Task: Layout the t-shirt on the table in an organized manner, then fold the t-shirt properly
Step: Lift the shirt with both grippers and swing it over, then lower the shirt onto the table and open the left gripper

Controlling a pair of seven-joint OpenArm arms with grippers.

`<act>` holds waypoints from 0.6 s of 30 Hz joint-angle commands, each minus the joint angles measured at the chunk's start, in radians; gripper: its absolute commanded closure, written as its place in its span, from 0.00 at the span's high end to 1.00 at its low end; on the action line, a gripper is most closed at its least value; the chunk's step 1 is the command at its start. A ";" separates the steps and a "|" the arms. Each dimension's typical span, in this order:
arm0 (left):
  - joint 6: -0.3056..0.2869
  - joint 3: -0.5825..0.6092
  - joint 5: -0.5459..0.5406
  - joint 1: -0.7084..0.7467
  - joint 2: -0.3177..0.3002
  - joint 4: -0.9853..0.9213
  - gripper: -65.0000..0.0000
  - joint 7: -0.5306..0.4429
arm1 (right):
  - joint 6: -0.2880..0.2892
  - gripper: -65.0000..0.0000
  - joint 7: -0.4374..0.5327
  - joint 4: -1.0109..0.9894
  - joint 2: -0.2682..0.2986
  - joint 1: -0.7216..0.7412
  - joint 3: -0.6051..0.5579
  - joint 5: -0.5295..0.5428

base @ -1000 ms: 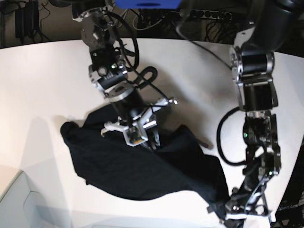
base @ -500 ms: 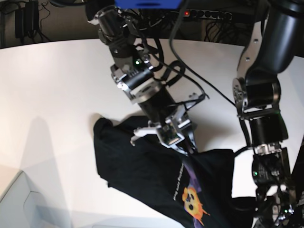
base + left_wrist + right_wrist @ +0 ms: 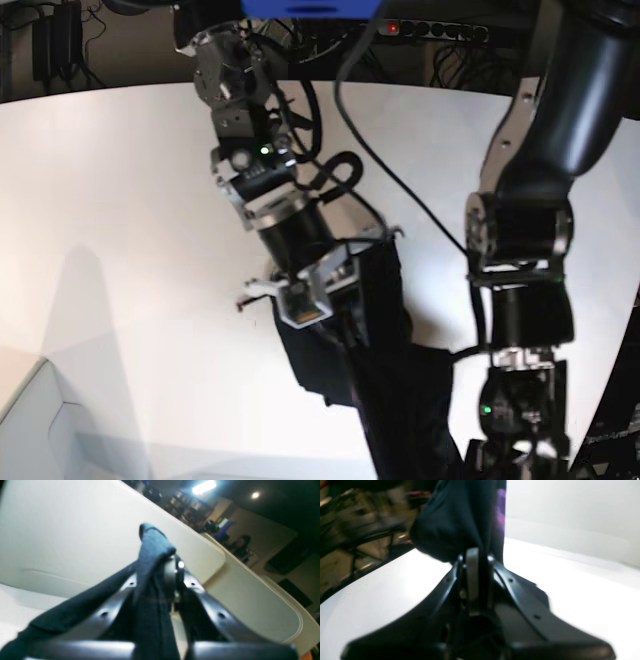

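Here both grippers (image 3: 160, 562) (image 3: 473, 560) pinch the t-shirt (image 3: 370, 370) above the white table (image 3: 120, 200)

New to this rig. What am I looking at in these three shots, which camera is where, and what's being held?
It is a two-armed robot working over a white table. The base view looks down on both arms from above; the other two views come from cameras mounted on each wrist, looking along the fingers. The only item is a black t-shirt, bunched and lifted, with little of it spread flat. The left hand is shut on a fold of the cloth. The right hand is shut on another part, where a bit of the purple print shows.
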 commanded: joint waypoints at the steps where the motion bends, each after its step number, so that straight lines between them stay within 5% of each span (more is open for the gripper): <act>1: -0.009 0.022 -0.006 -0.048 0.023 -0.001 0.00 -0.061 | 0.007 0.00 0.019 0.025 -0.007 0.001 0.041 0.024; 7: -0.009 0.266 -0.013 -0.036 0.163 -0.186 0.01 -0.277 | 0.007 0.00 0.021 0.019 -0.007 -0.068 0.230 0.113; 14: -0.009 0.654 -0.072 0.052 0.163 -0.344 0.02 -0.529 | 0.007 0.00 0.019 0.016 -0.007 -0.132 0.486 0.179; 18: -0.003 0.881 -0.213 0.089 0.163 -0.355 0.18 -0.668 | 0.007 0.00 0.018 0.015 -0.007 -0.141 0.635 0.226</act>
